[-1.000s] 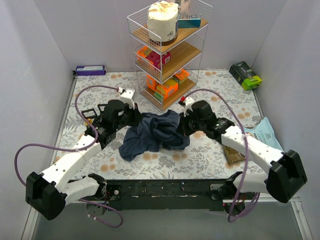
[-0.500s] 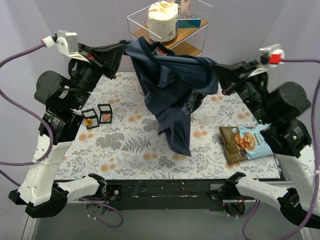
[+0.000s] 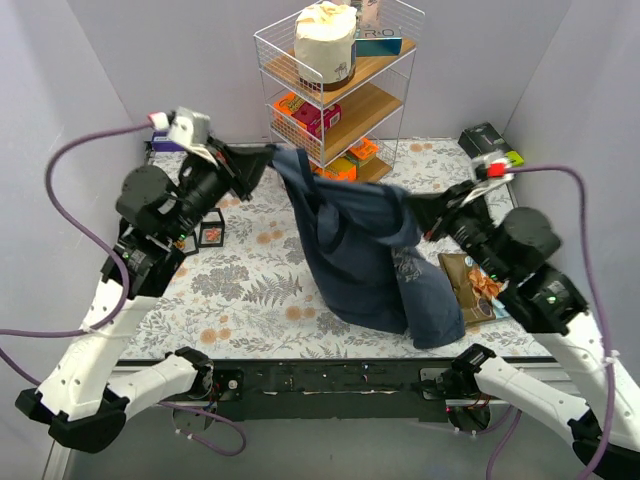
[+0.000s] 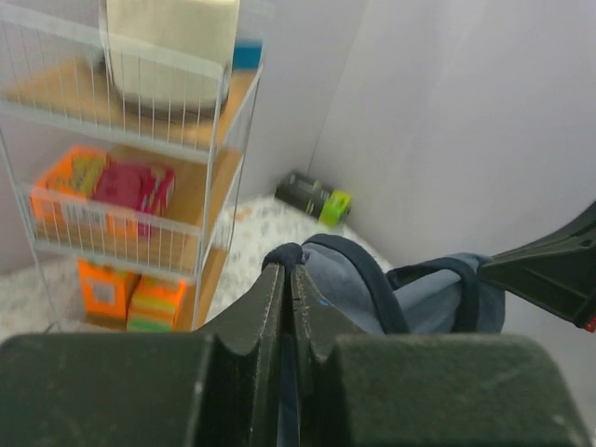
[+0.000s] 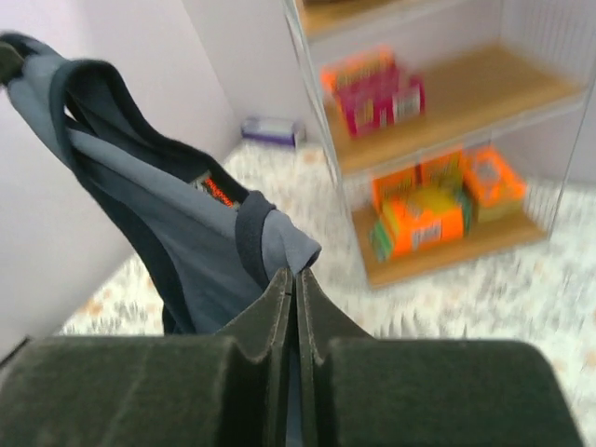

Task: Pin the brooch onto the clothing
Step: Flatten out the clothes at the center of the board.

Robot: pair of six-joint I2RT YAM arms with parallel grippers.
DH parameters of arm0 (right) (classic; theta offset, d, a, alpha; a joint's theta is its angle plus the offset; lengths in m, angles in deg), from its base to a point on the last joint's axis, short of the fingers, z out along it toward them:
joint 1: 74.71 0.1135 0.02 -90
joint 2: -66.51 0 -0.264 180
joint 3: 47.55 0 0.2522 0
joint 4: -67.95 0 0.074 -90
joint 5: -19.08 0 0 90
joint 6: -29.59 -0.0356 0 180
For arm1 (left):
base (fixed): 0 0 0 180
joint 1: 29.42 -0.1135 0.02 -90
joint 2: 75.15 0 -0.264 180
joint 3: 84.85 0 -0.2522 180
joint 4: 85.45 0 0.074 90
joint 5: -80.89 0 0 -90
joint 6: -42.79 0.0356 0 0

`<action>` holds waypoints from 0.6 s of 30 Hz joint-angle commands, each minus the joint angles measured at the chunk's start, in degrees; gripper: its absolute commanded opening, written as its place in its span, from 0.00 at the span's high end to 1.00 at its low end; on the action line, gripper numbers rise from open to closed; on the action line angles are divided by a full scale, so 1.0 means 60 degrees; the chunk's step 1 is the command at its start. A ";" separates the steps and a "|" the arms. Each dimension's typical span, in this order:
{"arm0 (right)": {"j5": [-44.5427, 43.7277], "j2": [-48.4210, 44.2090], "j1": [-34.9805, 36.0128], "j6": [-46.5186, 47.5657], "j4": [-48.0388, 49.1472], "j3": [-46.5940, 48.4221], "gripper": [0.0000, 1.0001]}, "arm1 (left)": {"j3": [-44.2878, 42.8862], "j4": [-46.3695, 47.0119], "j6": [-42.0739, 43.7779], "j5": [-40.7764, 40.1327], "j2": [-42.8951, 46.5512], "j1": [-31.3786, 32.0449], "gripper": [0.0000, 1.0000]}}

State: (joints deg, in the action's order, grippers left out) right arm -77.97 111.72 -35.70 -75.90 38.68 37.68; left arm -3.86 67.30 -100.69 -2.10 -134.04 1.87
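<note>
The clothing (image 3: 365, 255), a navy-blue tank top with darker trim, hangs stretched between my two grippers, and its lower end rests on the table. My left gripper (image 3: 272, 156) is shut on one shoulder strap; the left wrist view shows dark trim (image 4: 291, 253) pinched at the tips of the left gripper (image 4: 287, 268). My right gripper (image 3: 412, 206) is shut on the other shoulder. In the right wrist view the cloth (image 5: 168, 214) bunches just above the closed right gripper (image 5: 296, 276). A small black box (image 3: 210, 234) with something reddish inside sits behind the left arm; the brooch itself I cannot make out.
A white wire shelf rack (image 3: 335, 110) with orange and pink boxes stands at the back centre, close behind the raised cloth. A snack bag (image 3: 480, 285) lies on the table at the right, partly under the garment's edge. A green-and-black box (image 3: 492, 150) sits at the back right.
A second ago the clothing lay heaped on the table with both grippers at it. It was then lifted high, and both arms have now come down so that its lower end touches the table.
</note>
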 commanded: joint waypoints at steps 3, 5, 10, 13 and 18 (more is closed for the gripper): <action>0.0822 -0.0869 -0.0041 -0.2456 0.0605 -0.4813 0.66 | 0.4271 0.0783 -0.0053 0.0716 0.1523 -0.0044 1.00; 0.1043 -0.0812 -0.0026 -0.2721 0.0943 -0.6223 0.50 | 0.5096 0.0756 0.0194 0.1421 0.1613 -0.0044 1.00; 0.0955 -0.0358 -0.0026 -0.2430 0.1250 -0.6798 0.38 | 0.5551 0.0052 0.1074 0.3211 0.1392 -0.0058 1.00; 0.1159 0.0139 -0.0026 -0.2093 0.1689 -0.6462 0.35 | 0.5990 0.0299 0.1324 0.3300 0.1495 -0.0058 1.00; 0.2301 0.1923 -0.0026 -0.1522 0.2217 -0.5438 0.35 | 0.6970 0.0945 0.1383 0.3388 0.1364 -0.0058 1.00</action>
State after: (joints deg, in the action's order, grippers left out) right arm -69.60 116.82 -35.73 -88.12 44.39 -0.79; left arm 34.08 69.15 -94.46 15.30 -125.91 1.81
